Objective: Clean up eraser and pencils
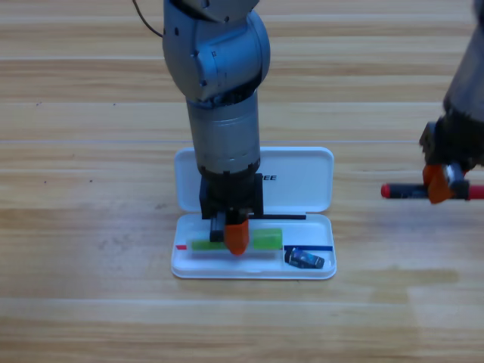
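Note:
The white case (302, 170) lies open at the table's middle. My left gripper (231, 236) points down over its tray, shut on the green pencil (265, 240), which it holds lengthwise just above the tray. The eraser (304, 259), a small dark block with a light blue patch, sits in the tray's lower right compartment. At the right edge my right gripper (440, 184) is shut on the red-and-black pencil (401, 190) and holds it level above the table, its right end running out of the picture.
The case's lid (295, 197) lies flat behind the tray, under the left arm (219, 91). Bare wooden table (91, 227) surrounds the case on all sides.

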Action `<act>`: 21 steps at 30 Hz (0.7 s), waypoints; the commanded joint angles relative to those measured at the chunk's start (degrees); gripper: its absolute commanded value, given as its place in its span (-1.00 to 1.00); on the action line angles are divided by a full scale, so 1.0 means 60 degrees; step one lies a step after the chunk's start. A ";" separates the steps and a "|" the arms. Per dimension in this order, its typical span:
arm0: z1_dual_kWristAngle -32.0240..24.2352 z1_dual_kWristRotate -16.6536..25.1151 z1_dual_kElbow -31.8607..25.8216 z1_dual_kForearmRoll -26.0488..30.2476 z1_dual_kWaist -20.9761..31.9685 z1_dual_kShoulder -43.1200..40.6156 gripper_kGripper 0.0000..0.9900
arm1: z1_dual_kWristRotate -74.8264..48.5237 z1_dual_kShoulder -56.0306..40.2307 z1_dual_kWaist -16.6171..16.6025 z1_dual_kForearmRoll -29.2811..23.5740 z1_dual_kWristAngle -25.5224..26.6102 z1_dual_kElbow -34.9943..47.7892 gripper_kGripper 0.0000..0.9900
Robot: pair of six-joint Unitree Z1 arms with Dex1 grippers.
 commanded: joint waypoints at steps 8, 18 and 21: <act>0.0223 -0.0083 0.0364 -0.0085 -0.0208 0.0374 -1.00 | 0.0341 -0.0516 0.0279 0.0184 0.0251 0.0478 -1.00; 0.0209 -0.0274 0.0364 -0.0085 -0.0208 0.0330 -1.00 | 0.0517 -0.0487 0.0440 0.0184 0.0266 0.0434 -1.00; 0.0223 -0.0288 0.0378 -0.0041 -0.0208 0.0286 -0.17 | 0.0546 -0.0487 0.0484 0.0184 0.0266 0.0405 -1.00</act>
